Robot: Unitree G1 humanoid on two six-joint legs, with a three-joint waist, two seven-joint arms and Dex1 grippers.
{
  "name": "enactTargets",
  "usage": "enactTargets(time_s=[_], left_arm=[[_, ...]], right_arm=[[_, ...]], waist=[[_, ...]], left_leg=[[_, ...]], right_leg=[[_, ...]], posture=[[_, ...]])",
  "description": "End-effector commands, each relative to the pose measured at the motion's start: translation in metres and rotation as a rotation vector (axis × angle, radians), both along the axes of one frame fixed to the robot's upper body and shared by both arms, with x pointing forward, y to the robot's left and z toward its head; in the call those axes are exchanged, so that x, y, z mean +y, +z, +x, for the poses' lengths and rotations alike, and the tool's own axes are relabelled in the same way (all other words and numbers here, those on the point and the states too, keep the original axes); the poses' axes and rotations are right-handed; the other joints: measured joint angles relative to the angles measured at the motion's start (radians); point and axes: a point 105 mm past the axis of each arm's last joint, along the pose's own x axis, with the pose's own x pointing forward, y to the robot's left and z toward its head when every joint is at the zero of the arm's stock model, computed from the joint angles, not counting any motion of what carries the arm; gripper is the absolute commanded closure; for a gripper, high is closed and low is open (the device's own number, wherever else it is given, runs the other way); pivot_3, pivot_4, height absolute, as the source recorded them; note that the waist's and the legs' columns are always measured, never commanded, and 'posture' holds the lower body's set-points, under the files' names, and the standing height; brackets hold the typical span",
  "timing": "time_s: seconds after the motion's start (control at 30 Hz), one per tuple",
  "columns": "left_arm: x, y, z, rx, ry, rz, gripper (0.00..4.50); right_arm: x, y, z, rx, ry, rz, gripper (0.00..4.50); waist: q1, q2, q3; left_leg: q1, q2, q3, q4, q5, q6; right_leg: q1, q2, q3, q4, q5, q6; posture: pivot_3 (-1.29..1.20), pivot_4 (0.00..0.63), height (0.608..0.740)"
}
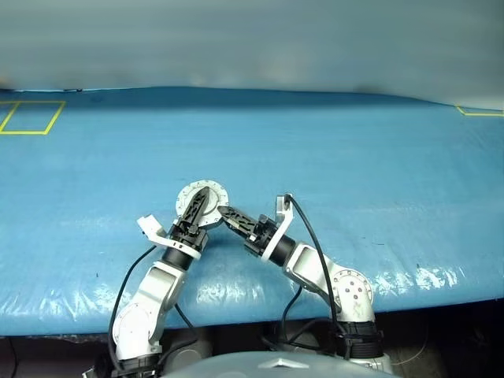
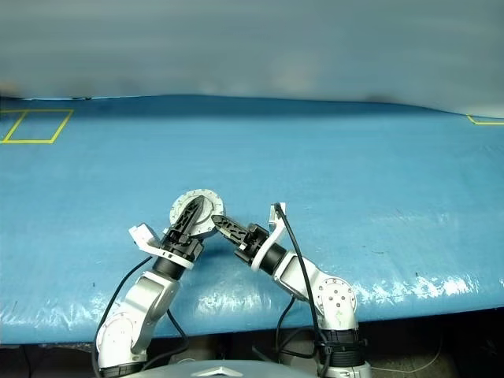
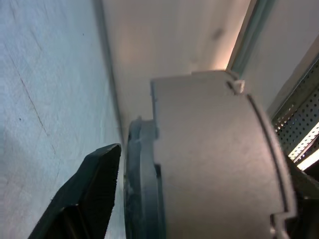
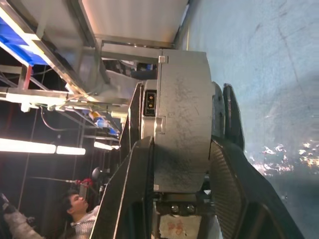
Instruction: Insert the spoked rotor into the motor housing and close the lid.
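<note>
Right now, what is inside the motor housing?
Cannot be seen. The motor housing is held up off the blue table, clamped by the right gripper, its grey wall and the lid covering the interior; left gripper lies across the lid.

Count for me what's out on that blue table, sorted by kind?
Motor housing with its lid on top: 1
Grippers, left gripper and right gripper: 2
Yellow tape squares: 2
Total: 5

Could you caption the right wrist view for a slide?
Right gripper clamps the grey motor housing edge-on above the blue table.
</note>
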Motion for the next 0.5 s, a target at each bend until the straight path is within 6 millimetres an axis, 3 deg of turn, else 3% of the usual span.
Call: enactTargets(time_s=[0.03, 0.23, 0.5], left_arm=[[-0.004, 0.001, -0.004, 0.014, -0.031, 0.008, 2.06], [0.013, -0.001, -0.003, 0.032, 0.05, 0.032, 2.05], [0.055, -0.001, 0.03, 0.035, 0.226, 0.189, 2.05]], right_arm=[[0.007, 0.021, -0.003, -0.095, 0.023, 0.04, 3.3], [-0.007, 0.008, 0.009, -0.209, -0.054, -0.17, 3.3], [-0.038, -0.001, 0.018, -0.466, -0.123, -0.539, 0.55]], waist=[[-0.001, 0.0, 0.0], [0.0, 0.0, 0.0], [0.007, -0.001, 0.001]], left_leg=[[0.0, 0.0, 0.0, 0.0, 0.0, 0.0], [0.0, 0.0, 0.0, 0.0, 0.0, 0.0], [0.0, -0.002, 0.0, 0.002, 0.0, 0.0]], right_leg=[[0.0, 0.0, 0.0, 0.0, 0.0, 0.0], [0.0, 0.0, 0.0, 0.0, 0.0, 0.0], [0.0, 0.0, 0.0, 0.003, 0.0, 0.0]], posture=[[0.0, 0.15, 0.74], [0.0, 0.15, 0.74], [0.0, 0.15, 0.74]])
